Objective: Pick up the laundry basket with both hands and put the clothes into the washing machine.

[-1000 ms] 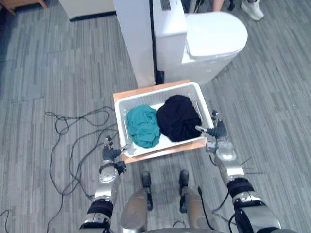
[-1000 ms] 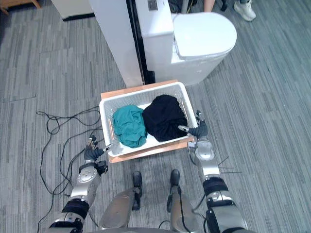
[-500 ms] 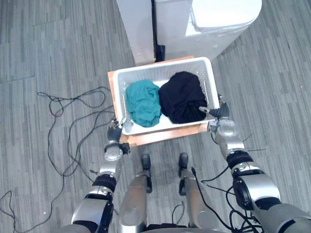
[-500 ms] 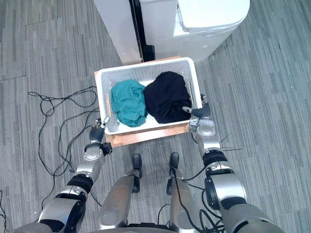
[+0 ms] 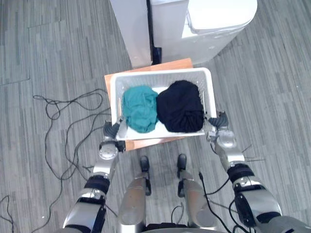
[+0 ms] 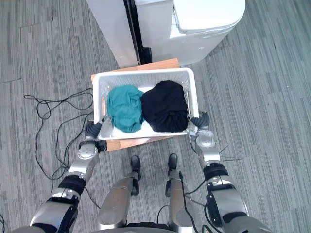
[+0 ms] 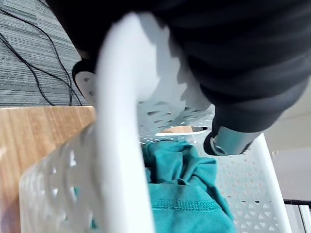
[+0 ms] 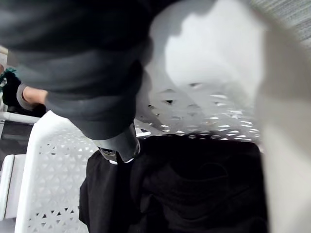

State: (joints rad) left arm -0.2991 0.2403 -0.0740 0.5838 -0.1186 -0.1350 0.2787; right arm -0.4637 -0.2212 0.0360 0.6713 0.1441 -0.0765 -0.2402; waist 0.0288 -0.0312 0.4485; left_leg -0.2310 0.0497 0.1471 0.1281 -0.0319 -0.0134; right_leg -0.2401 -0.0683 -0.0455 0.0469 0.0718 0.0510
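A white perforated laundry basket (image 5: pixel 160 74) rests on a low wooden stand (image 5: pixel 151 142) right in front of me. A teal garment (image 5: pixel 140 108) lies bunched in its left half and a black garment (image 5: pixel 181 112) in its right half. My left hand (image 5: pixel 112 132) is curled over the rim (image 7: pixel 116 145) at the basket's near left corner, thumb (image 7: pixel 228 138) inside above the teal cloth. My right hand (image 5: pixel 217 124) is clamped on the near right corner, thumb (image 8: pixel 119 143) inside the wall (image 8: pixel 194 111) over the black cloth.
The white toilet (image 5: pixel 218 19) stands just beyond the basket with its lid down. A tall white panel (image 5: pixel 129 29) stands to its left. Grey striped carpet (image 5: pixel 272 97) lies on both sides of the stand.
Both hands have gone from open beside the basket to curled onto its near corners. The camera has shifted, so the whole scene sits differently in the picture.
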